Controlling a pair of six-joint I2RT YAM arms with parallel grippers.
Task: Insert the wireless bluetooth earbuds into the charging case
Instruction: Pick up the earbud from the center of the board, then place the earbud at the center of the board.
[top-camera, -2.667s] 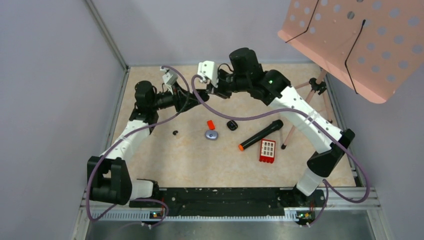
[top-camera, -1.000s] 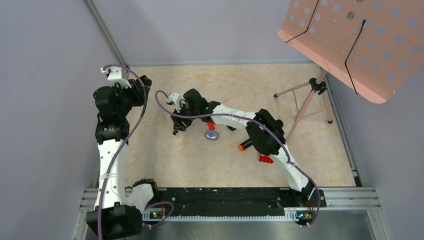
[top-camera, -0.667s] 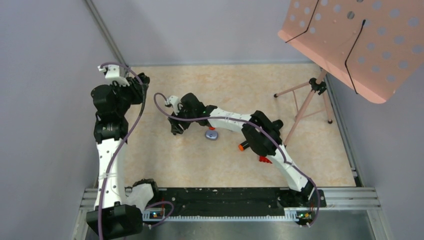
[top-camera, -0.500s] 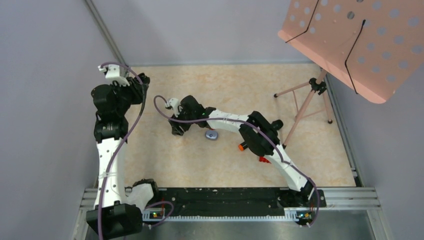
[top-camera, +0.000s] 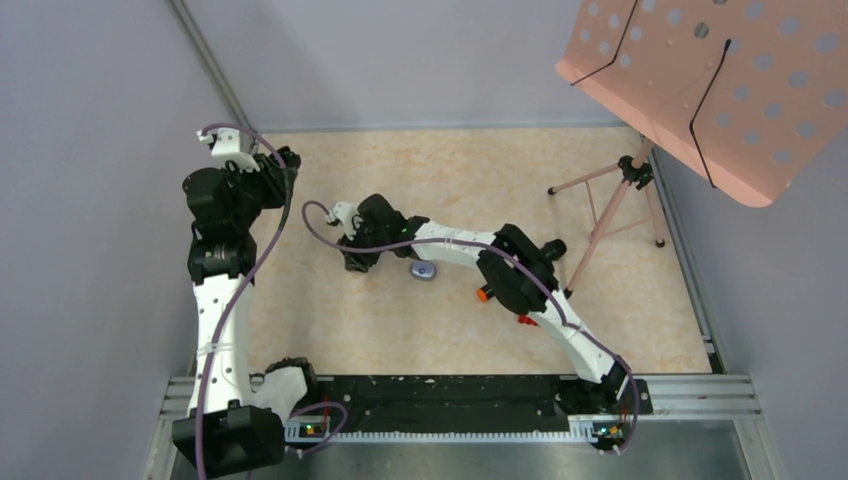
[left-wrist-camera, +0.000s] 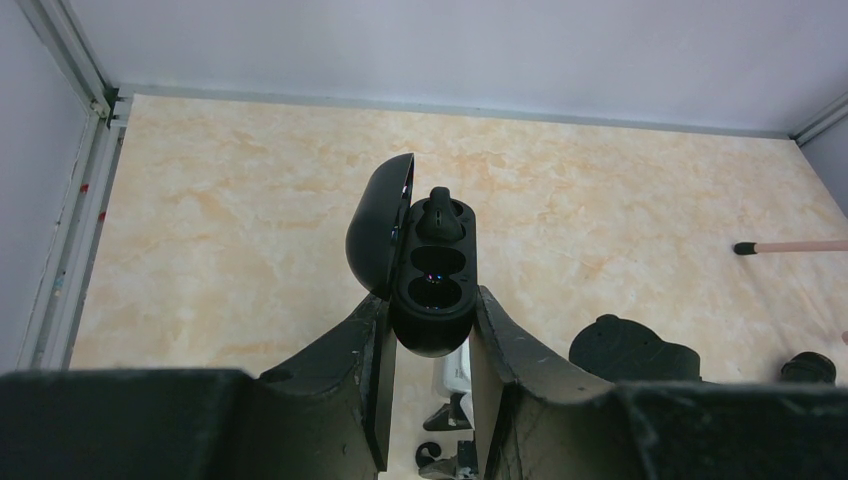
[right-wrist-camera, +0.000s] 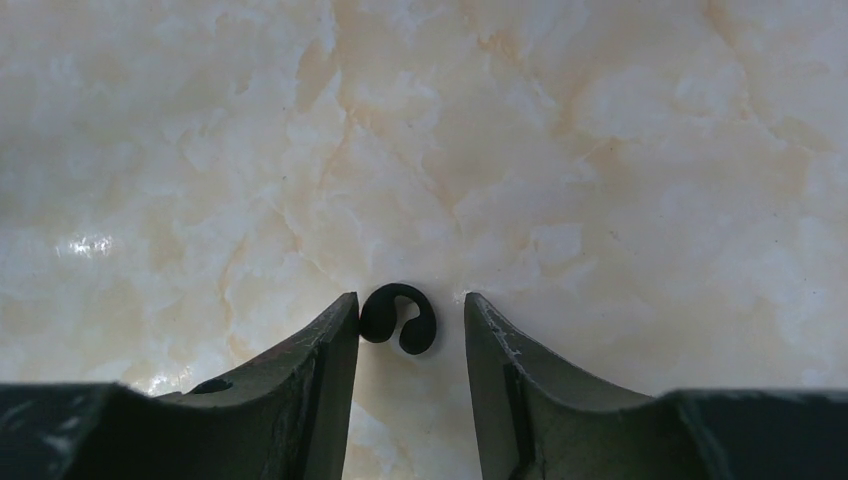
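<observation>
On the beige marbled tabletop (right-wrist-camera: 600, 150), left of centre, the right gripper (right-wrist-camera: 409, 300) has come down over the loose small black C-shaped earbud (right-wrist-camera: 380, 312); a few seconds ago both arms were raised together at the far middle and this bud lay alone; the jaws have narrowed over the last second and now stand about half open, one on each side of the bud; the left-hand finger in the wrist view looks to be touching it, the other is still a sliver off; not gripped yet.

The left gripper (left-wrist-camera: 428, 300) has swung off to the far left; it is clamped tight on the black glossy clamshell charging case (left-wrist-camera: 435, 335), held in the air well apart from the bud; one bud is seated in the far socket (left-wrist-camera: 440, 215), the near socket (left-wrist-camera: 437, 280) is empty; so likely one bud left to fetch and the pick is in hand.

Bud lies flat; long axis roughly across the jaw gap, slightly slanted; hook mouth faces back toward the wrist.
Case long axis points away from its wrist; lid open to one side, sockets face the camera.
</observation>
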